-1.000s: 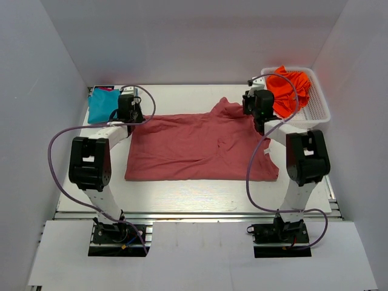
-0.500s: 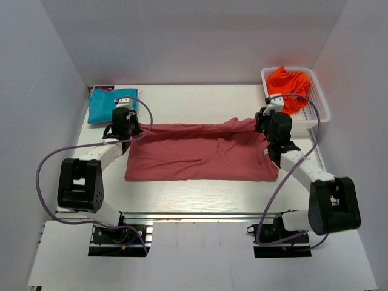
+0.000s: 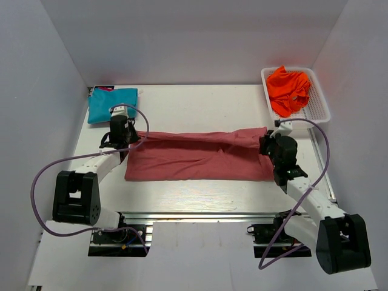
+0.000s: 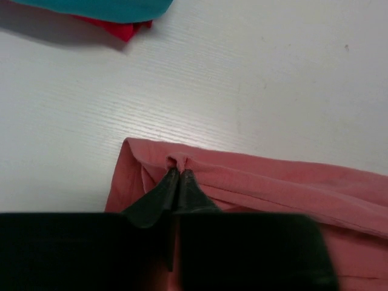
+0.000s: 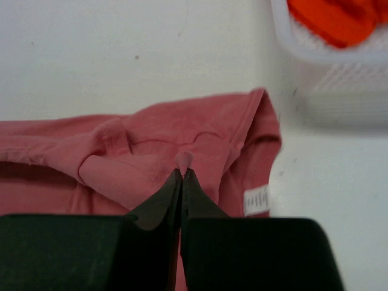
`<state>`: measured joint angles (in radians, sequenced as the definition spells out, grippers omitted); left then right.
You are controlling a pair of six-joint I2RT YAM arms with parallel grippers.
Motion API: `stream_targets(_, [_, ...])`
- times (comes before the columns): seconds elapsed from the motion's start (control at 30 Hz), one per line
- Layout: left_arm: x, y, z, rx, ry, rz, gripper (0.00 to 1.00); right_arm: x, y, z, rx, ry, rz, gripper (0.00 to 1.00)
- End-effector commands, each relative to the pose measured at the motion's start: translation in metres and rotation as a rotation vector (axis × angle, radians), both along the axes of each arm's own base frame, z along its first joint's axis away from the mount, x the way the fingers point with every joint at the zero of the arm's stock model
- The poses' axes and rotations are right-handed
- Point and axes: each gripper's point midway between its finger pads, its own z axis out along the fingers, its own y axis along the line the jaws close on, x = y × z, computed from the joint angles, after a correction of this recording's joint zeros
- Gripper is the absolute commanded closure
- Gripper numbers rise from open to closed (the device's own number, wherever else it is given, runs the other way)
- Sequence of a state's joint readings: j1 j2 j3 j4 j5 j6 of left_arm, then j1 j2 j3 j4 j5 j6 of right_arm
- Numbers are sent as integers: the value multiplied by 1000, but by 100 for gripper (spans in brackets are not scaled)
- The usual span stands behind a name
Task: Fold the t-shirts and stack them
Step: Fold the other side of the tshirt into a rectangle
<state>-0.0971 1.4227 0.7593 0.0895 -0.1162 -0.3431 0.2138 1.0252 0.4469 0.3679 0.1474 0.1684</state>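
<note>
The dusty-red t-shirt (image 3: 197,157) lies across the middle of the table as a wide band, its far edge folded toward the front. My left gripper (image 3: 121,134) is shut on its left far corner (image 4: 179,162). My right gripper (image 3: 271,144) is shut on its right far edge (image 5: 183,160), near the white label (image 5: 256,200). The teal t-shirt (image 3: 111,103) lies folded at the far left, on something red (image 4: 124,28). The orange t-shirt (image 3: 290,88) sits crumpled in the basket.
The white mesh basket (image 3: 317,110) stands at the far right corner; its rim shows in the right wrist view (image 5: 315,57). White walls close in the table on three sides. Purple cables loop from both arms.
Both grippers have pulled the shirt's far edge toward the front, folding it over the lower half. The shirt is now a narrower band. Both arms have drawn back toward the front.
</note>
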Motion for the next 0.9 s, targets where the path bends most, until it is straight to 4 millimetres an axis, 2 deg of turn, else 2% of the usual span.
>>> stream_targets(0.0, [-28, 10, -12, -51, 59, 111, 63, -31, -3, -33, 142, 112, -77, 94])
stream_targets(0.03, [-36, 13, -15, -62, 69, 147, 49, -38, -2, -39, 189, 129, -90, 83])
stream_targets(0.07, [-51, 25, -21, -80, 94, 227, 43, -53, -2, -43, 216, 138, -89, 79])
stream_targets(0.1, [-59, 30, -20, -85, 104, 274, 42, -62, -6, -54, 223, 161, -109, 75])
stream_targets(0.13, [-67, 40, -19, -85, 116, 334, 36, -67, -8, -54, 248, 163, -129, 64])
stream_targets(0.17, [-75, 55, -14, -80, 107, 452, 24, -75, -10, -43, 261, 129, -132, 51])
stream_targets(0.2, [-89, 62, -11, -65, 138, 499, 9, -77, -11, -41, 263, 116, -128, 39])
stream_targets(0.23, [-91, 65, -4, -65, 125, 521, 3, -78, -10, -37, 269, 99, -122, 22])
stream_targets(0.27, [-86, 66, 10, -68, 96, 527, 0, -78, -10, -29, 277, 69, -114, 12])
stream_targets(0.33, [-78, 63, 25, -79, 56, 499, 0, -72, -2, -2, 296, -24, -59, 10])
stream_targets(0.37, [-70, 53, 36, -102, 32, 448, 0, -69, 0, -7, 283, -6, -47, 10])
stream_targets(0.4, [-65, 45, 39, -79, 24, 378, 0, -62, 4, 9, 281, -45, -21, 10])
stream_targets(0.43, [-52, 36, 51, -96, -25, 315, 0, -59, 16, 17, 281, -55, 52, 10])
stream_targets(0.47, [-44, 18, 54, -128, -28, 209, 0, -53, 23, -9, 253, 49, 71, 10])
stream_targets(0.5, [-38, 9, 43, -129, 1, 155, 0, -42, 32, 14, 266, 25, 113, 10])
stream_targets(0.53, [-28, -8, 47, -148, -17, 45, 0, -40, 46, 14, 272, 58, 187, 10])
stream_targets(0.57, [-22, -18, 46, -161, -13, -10, 0, -25, 54, -12, 257, 174, 194, 10])
stream_targets(0.6, [-16, -27, 28, -171, 34, -59, 0, -12, 64, 4, 261, 165, 236, 10])
stream_targets(0.63, [-15, -42, 24, -204, 51, -138, 0, -11, 72, -5, 251, 221, 256, 10])
stream_targets(0.7, [-8, -59, 17, -231, 60, -216, 0, 19, 84, -19, 209, 309, 266, 10])
stream_targets(0.73, [-11, -74, 3, -256, 98, -282, 0, 19, 92, -40, 168, 375, 283, 10])
stream_targets(0.77, [-10, -76, -2, -264, 106, -293, 0, 34, 85, -35, 133, 371, 225, 10])
stream_targets(0.8, [-11, -81, -7, -269, 123, -308, 0, 46, 90, -39, 107, 385, 220, 10])
stream_targets(0.87, [-14, -79, -20, -257, 162, -300, 0, 55, 94, -51, 71, 439, 188, 19])
